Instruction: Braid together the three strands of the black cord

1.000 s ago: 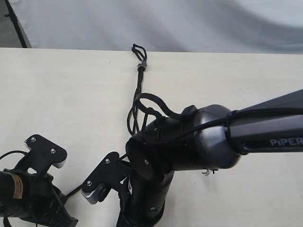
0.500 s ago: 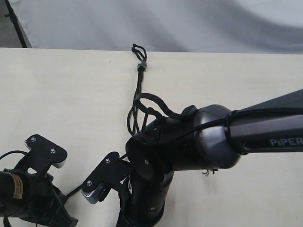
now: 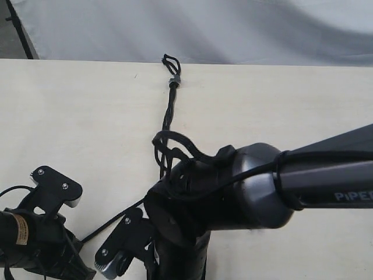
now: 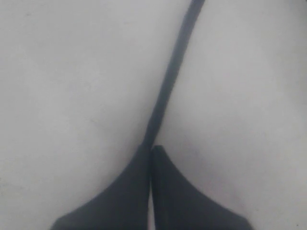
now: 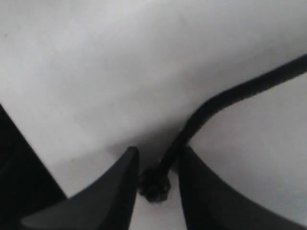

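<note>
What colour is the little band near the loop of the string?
Grey; the band shows best in the exterior view.

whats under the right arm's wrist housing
The thin black woven cord runs from its grey band under the glossy dark wrist housing. Its strands are mostly covered there, so the braid's extent is hidden.

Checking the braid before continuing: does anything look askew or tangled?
Yes. Below the twisted stretch of the black cord, loose strands bulge sideways beside the right arm instead of lying tight. One strand's frayed knot sits between the parted jaws of the right pincer.
</note>
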`<state>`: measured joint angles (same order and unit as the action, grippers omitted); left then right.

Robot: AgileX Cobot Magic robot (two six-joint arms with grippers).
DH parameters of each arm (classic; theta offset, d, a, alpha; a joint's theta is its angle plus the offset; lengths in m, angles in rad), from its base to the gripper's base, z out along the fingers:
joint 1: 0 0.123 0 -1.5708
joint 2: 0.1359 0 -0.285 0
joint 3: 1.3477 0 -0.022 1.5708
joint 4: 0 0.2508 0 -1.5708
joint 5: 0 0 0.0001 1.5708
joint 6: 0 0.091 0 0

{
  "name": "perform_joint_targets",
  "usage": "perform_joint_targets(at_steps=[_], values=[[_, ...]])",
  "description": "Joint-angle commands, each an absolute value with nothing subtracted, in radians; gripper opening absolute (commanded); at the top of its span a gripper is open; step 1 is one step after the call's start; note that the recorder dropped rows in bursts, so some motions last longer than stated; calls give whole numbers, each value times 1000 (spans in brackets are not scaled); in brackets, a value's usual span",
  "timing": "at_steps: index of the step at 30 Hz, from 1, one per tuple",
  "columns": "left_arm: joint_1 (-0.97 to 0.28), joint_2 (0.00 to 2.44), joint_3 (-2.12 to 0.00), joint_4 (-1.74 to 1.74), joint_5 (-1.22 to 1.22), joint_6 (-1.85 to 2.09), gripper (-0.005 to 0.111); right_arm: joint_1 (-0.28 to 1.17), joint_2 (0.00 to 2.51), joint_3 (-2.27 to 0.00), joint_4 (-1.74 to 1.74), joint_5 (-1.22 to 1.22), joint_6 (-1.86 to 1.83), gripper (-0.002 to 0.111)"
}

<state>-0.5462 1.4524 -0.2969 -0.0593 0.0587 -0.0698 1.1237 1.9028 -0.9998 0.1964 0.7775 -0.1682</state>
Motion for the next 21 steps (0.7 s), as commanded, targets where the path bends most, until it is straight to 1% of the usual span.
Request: perform_joint_targets(at_steps=[1, 2, 4, 9, 12, 15, 18, 21], values=[[-552, 1453, -287, -57, 77, -73, 0, 1133, 1925, -973, 207, 844, -170, 54], [-552, 1453, -287, -57, 77, -73, 0, 1133, 1921, -973, 207, 851, -175, 57], [-552, 1453, -287, -57, 77, -73, 0, 1133, 1894, -973, 207, 855, -195, 61], [-552, 1453, -287, -57, 77, -73, 0, 1100, 1742, -973, 108, 806, -181, 63], [-552, 1453, -287, -57, 77, -73, 0, 1028, 1657, -973, -13, 713, -85, 63], [-552, 1453, -287, -57, 77, -73, 0, 920, 1622, -973, -34, 630, -58, 63], [-552, 1453, -287, -57, 77, -73, 0, 814, 1640, -973, -26, 605, -60, 63], [-552, 1453, -287, -57, 77, -73, 0, 745, 1700, -973, -26, 600, -70, 63]])
